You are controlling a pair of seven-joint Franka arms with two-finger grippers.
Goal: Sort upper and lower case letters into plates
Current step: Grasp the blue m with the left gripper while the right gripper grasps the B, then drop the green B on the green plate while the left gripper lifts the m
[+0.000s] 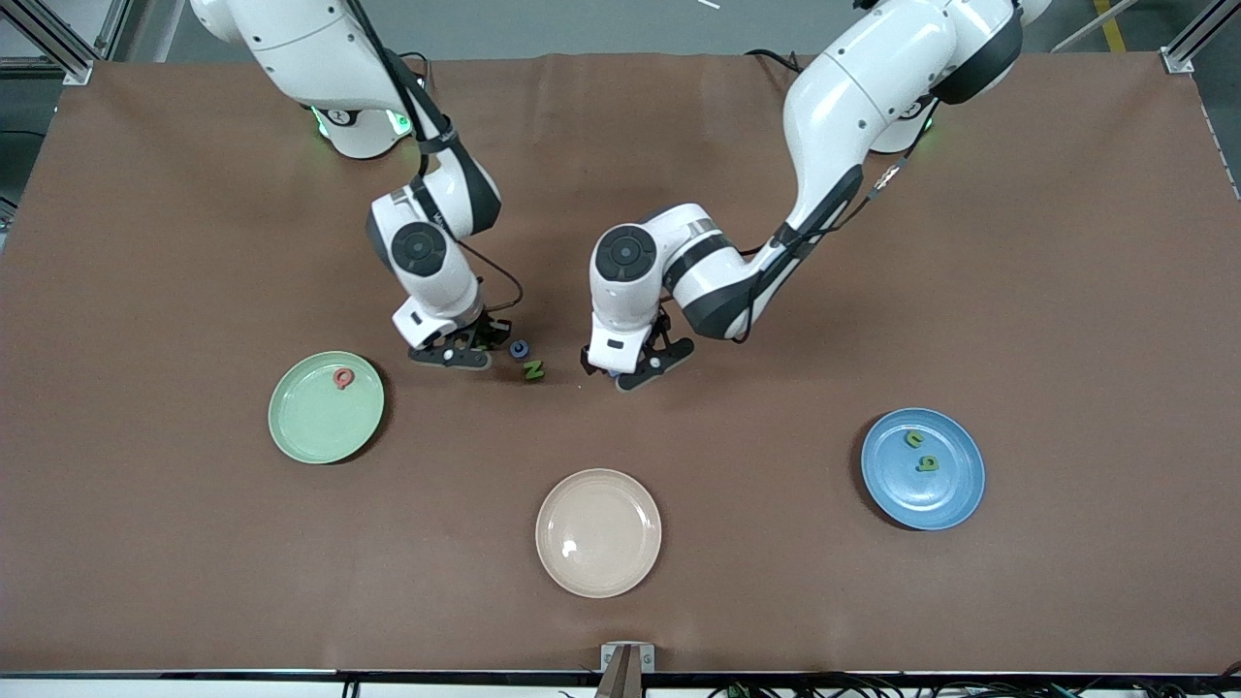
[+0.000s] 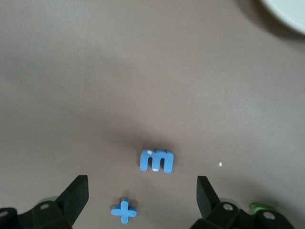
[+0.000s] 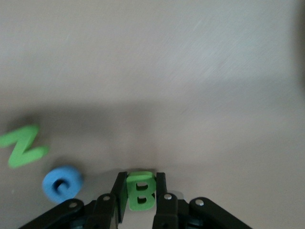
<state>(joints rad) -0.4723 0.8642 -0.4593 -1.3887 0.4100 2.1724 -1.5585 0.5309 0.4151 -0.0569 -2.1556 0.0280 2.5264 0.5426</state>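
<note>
While its jaws are pinched on a green letter B [image 3: 141, 190], the right gripper [image 1: 472, 347] sits low at the table's middle.
A blue letter [image 3: 62, 181] and a green N [image 3: 23, 145] lie just beside those jaws. The left gripper [image 1: 635, 366] hangs nearby with jaws wide apart, holding nothing; a blue m [image 2: 157, 160] and a blue plus sign [image 2: 124, 210] lie on the table between its fingers, untouched.

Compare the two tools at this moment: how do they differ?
The right tool is shut on the green B; the left tool is open and holds nothing. The right tool is beside the green N; the left tool hovers over the blue m. Both are low over the table.
</note>
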